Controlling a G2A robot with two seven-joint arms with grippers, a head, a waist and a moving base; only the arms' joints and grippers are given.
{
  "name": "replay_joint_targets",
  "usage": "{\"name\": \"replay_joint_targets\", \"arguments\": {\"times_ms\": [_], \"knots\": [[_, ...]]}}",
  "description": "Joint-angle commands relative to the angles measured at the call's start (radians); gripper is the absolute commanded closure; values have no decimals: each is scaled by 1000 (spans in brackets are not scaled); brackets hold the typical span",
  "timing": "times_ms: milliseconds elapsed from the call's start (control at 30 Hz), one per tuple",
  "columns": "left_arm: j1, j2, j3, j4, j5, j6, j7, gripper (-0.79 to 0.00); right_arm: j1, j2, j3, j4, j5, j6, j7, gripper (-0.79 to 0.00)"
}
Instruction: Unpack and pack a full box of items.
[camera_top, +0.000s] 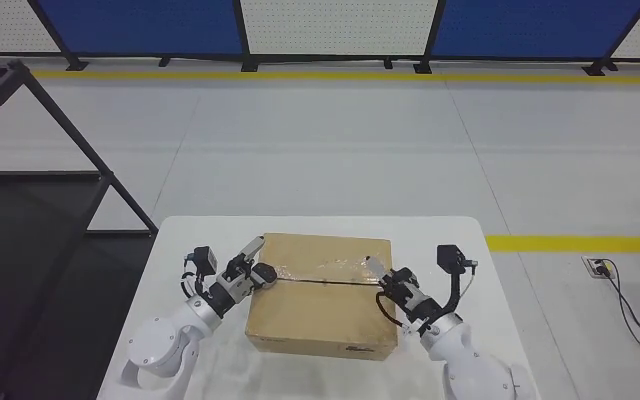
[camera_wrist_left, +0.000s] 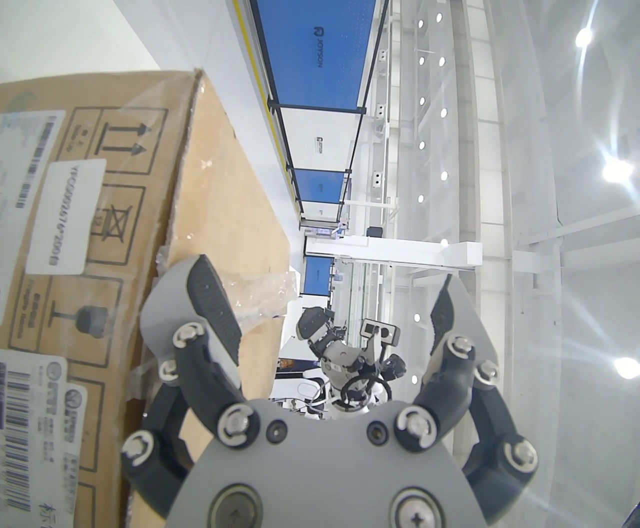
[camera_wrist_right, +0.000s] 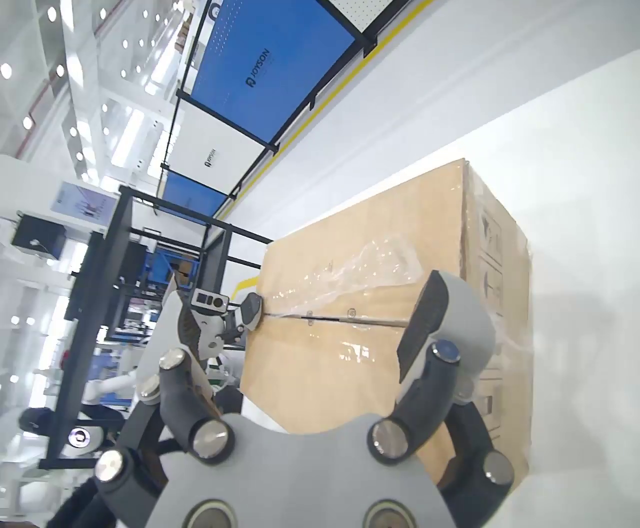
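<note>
Both left tool (camera_top: 258, 257) and right tool (camera_top: 388, 270) gape beside a cardboard box (camera_top: 320, 310), crinkled tape (camera_wrist_right: 365, 270) perhaps loosened.

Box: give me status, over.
Left gripper and right gripper open, one at each end. Box flaps shut. Crumpled tape along the seam, only snag.

Tan box (camera_top: 320, 300), clear glossy tape (camera_wrist_right: 370, 270), white barcode labels (camera_wrist_left: 65, 215); white table (camera_top: 200, 240); blue panels (camera_top: 140, 25).

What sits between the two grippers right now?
The closed cardboard box: its top seam, with crumpled clear tape, runs between the left gripper and the right gripper, seen in the top view.
</note>
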Motion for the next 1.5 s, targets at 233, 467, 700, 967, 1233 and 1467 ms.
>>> {"name": "replay_joint_targets", "arguments": {"times_ms": [233,467,700,967,1233,1467], "knots": [[0,1,1,0,-1,-1,0,-785,85,14,59,147,170,-5,23,-785],[1,1,2,0,3,2,4,-785,140,28,70,232,248,-27,53,-785],[3,2,0,-2,-1,0,5,-785,174,42,68,266,303,-20,111,-785],[1,2,2,-2,-4,-2,2,-785,213,58,43,300,310,9,144,-785],[5,4,-6,-5,-12,-5,-2,-785,225,70,30,308,298,69,112,0],[5,5,-7,-4,-13,-5,-3,-785,218,84,19,287,299,92,134,0]]}}
